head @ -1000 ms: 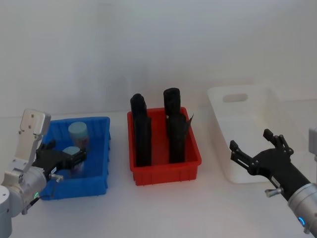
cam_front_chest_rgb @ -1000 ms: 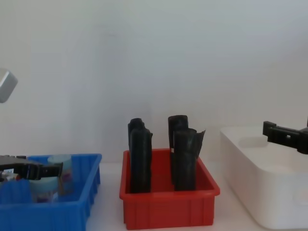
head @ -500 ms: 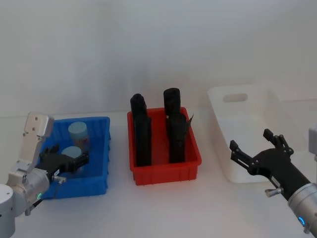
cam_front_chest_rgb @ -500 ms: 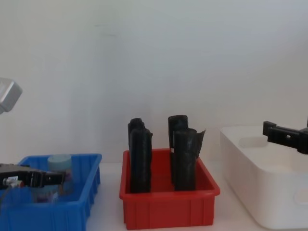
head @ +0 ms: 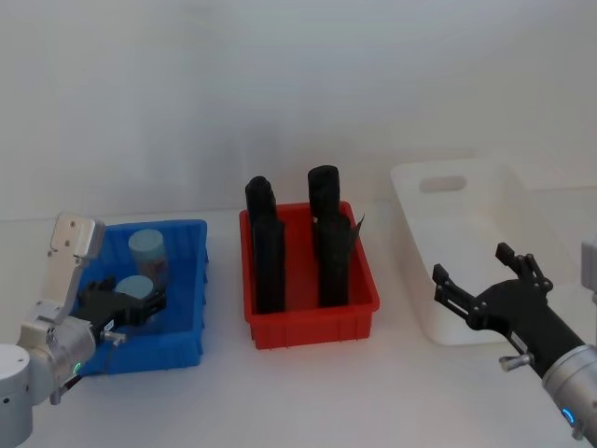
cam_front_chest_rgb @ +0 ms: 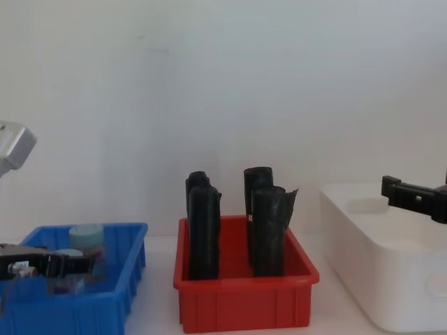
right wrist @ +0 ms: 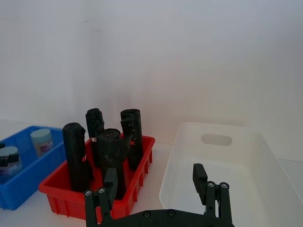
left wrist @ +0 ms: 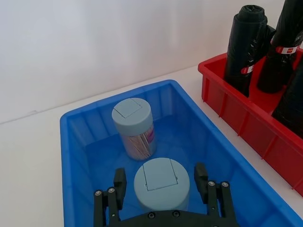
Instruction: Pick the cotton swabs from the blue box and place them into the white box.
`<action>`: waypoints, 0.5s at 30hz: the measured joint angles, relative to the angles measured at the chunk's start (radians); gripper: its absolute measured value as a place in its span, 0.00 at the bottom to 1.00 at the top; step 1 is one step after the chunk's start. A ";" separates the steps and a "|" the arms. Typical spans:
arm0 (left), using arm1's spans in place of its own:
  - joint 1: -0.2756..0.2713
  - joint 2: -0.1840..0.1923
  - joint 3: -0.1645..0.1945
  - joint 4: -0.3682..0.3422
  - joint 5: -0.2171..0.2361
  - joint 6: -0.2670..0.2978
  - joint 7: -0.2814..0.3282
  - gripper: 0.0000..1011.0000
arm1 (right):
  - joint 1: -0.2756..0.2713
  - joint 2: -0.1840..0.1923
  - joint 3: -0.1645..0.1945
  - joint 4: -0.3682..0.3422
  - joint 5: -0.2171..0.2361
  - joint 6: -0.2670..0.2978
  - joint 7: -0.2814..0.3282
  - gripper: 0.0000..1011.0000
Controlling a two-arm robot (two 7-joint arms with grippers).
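Blue plastic walls stand on every side of my left gripper [left wrist: 160, 173], which is down inside the blue box [left wrist: 66, 156] at the end nearer my body. Its jaws are parted, one finger on each side of a jar of cotton swabs [left wrist: 162, 185]. A thin gap shows between each finger and the jar's pale blue lid, so I am straddling it rather than squeezing it. The jar stands upright on the floor of the box. A second jar [left wrist: 133, 125] of the same kind stands upright just behind it, toward the far wall, close to the first but not touching it. Its pinkish label and pale sticks show through the clear side. Just to the right of the blue box, on the white table [head: 308, 392], sits a red bin [head: 312, 327] with tall black rolls [head: 269, 252] standing in it. Further right is the white box [head: 413, 243], well apart from the jars. My right gripper [head: 471, 262] hovers by that box's near left corner, jaws spread wide and gripping nothing.
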 joint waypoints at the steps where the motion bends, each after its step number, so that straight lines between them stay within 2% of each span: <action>1: -0.001 -0.001 0.000 0.003 0.001 0.000 -0.001 0.92 | 0.000 0.000 0.000 0.000 0.000 0.000 0.000 0.99; 3: -0.005 -0.002 0.000 0.009 0.005 0.000 -0.002 0.88 | 0.000 0.000 0.000 0.000 0.000 0.000 0.000 0.99; 9: -0.012 -0.005 0.001 0.020 0.014 -0.001 -0.007 0.68 | 0.000 0.000 0.000 0.000 0.000 0.000 0.000 0.99; 15: -0.013 -0.005 0.000 0.020 0.022 -0.002 -0.009 0.66 | 0.000 0.000 0.000 0.000 0.000 0.000 0.000 0.99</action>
